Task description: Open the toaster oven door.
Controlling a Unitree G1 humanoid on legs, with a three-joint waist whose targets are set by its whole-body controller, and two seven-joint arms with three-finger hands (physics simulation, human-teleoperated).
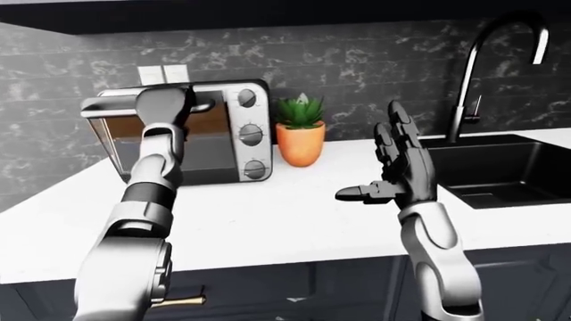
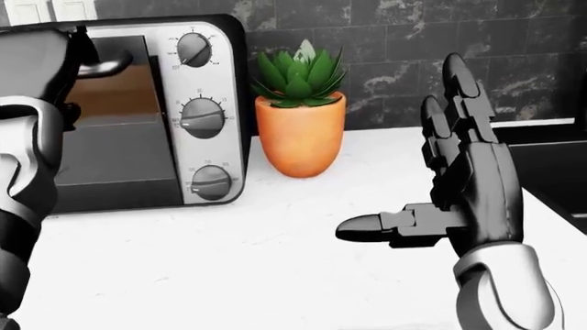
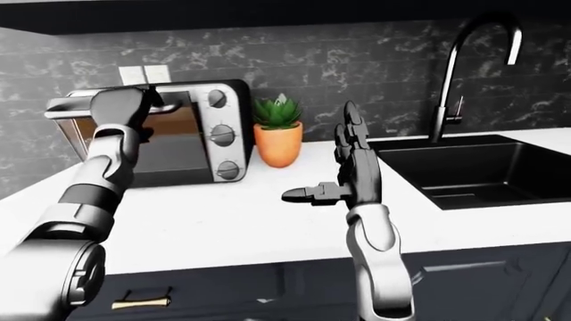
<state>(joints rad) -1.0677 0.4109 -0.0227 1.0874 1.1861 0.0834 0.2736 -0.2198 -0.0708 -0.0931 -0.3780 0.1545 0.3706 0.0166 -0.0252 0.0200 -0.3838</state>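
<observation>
The left hand (image 1: 163,105) was closed on the handle (image 1: 107,105) of the oven door (image 1: 120,144), which tilted outward at its top. The oven (image 1: 236,134) stood at counter (image 1: 268,214) left beside a plant (image 1: 300,132); the right hand (image 2: 459,196) hovered with its fingers upright and its thumb out to the side.

Both arms were built of glossy white-to-silver rounded shells, joined by dark grey or black bands at the joints. The left hand (image 1: 163,105) was a smooth dark grey block above a white wrist cuff. The right hand (image 2: 468,189) was glossy black, with a flat slab-like palm and fingers (image 2: 459,82) made of short boxy links with rounded tips. A bulbous white forearm shell sat below its wrist.
</observation>
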